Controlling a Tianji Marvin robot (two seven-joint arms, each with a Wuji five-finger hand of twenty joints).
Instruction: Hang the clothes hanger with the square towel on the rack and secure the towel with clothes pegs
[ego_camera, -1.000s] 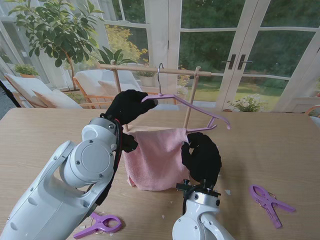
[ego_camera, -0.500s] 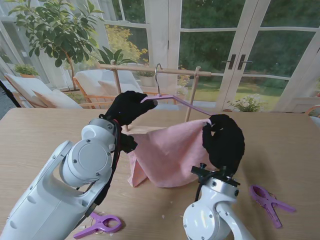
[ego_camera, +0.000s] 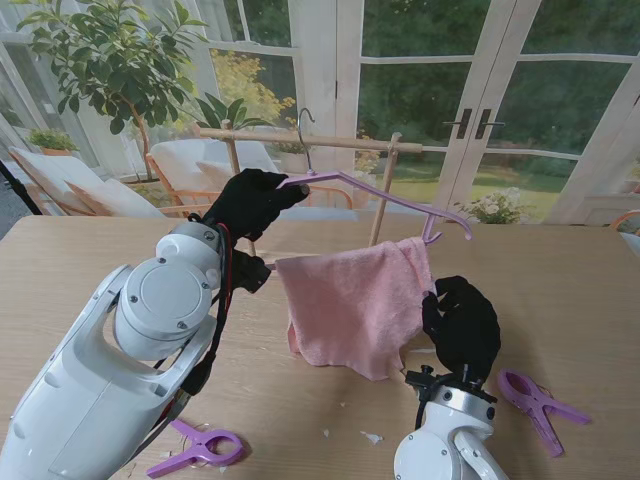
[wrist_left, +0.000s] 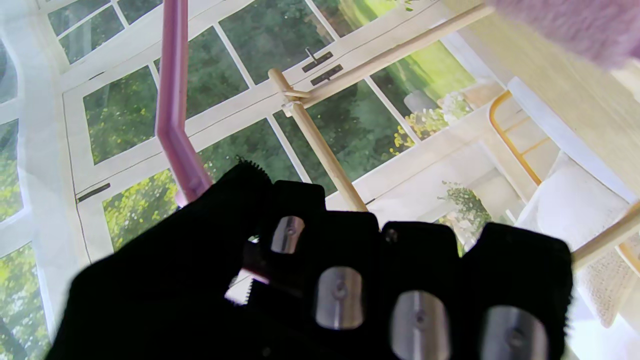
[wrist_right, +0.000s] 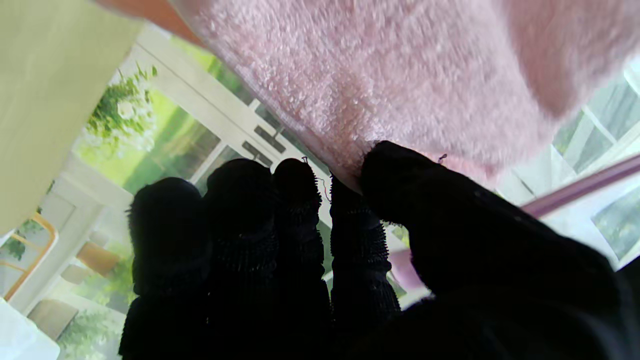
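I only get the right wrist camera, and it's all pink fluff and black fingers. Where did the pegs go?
Observer: Both are lying on the table. The left peg is beside the left arm, and the right peg is just right of the right hand.
Operator: Who's holding the hanger?
Observer: The left hand grips the purple hanger near its hook end.
Operator: Is it on the rack yet?
Observer: The hook is up at the wooden rack bar, but I cannot tell whether it is over the bar.
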